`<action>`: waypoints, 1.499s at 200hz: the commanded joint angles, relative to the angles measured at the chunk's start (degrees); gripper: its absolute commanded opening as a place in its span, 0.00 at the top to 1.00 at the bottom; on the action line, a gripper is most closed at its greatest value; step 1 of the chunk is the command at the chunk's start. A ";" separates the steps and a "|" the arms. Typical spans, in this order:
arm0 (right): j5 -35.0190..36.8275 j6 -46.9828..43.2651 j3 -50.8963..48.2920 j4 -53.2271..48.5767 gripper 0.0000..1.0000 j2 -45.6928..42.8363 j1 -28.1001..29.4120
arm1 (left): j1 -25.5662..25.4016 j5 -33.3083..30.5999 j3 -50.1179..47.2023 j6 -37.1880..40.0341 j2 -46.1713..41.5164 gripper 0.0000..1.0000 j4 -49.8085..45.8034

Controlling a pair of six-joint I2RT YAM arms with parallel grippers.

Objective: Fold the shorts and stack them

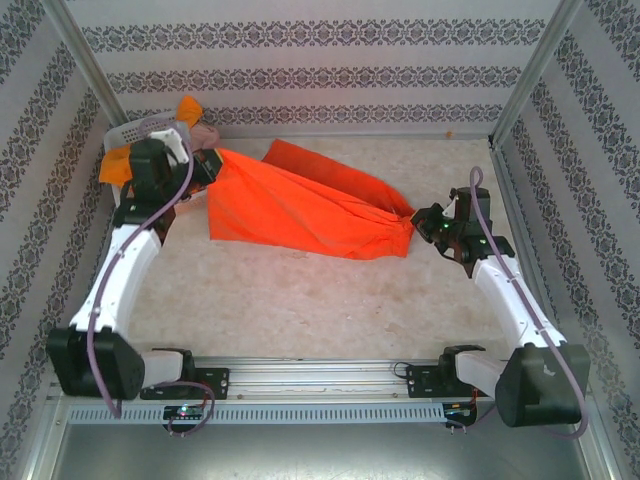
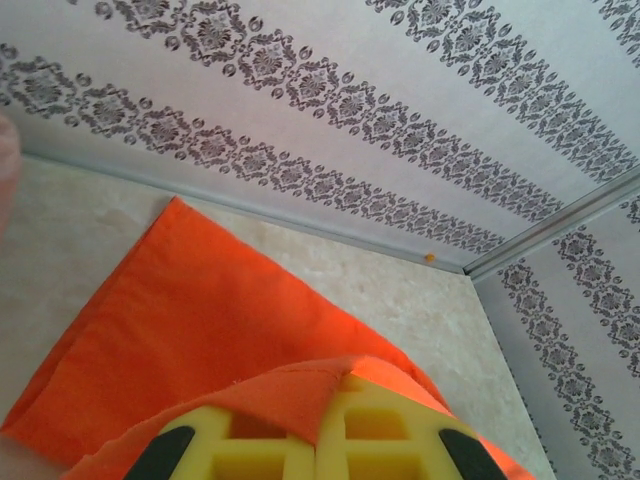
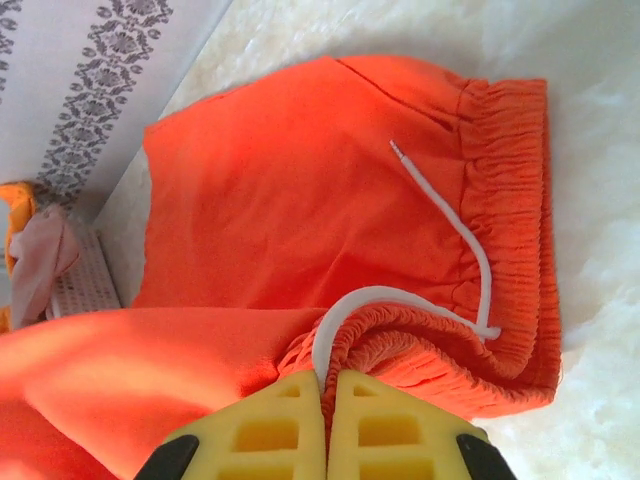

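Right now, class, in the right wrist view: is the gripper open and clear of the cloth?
No, the right gripper is shut on the elastic waistband of the orange shorts, beside the white drawstring.

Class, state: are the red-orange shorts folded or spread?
Mostly spread: the red-orange shorts hang, one edge held by left pincer and right pincer.

The shorts [image 1: 300, 215] hang over the table [image 1: 300, 300], the basket [image 1: 135, 130] at far left.
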 commanded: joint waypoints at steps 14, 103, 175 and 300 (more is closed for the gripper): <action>2.37 0.61 2.94 2.24 1.00 3.57 -1.98 | -0.54 4.40 9.86 0.21 9.79 1.00 5.32; 3.81 2.01 4.33 5.33 1.00 10.28 -5.46 | -3.61 5.39 34.92 1.34 33.02 1.00 -1.88; 3.40 3.88 11.01 6.23 0.91 22.48 -6.53 | -4.07 4.30 59.34 -0.73 53.35 1.00 -11.52; -6.50 16.71 11.86 14.97 0.02 18.74 -6.32 | -5.09 8.80 56.58 1.42 46.11 0.00 -15.63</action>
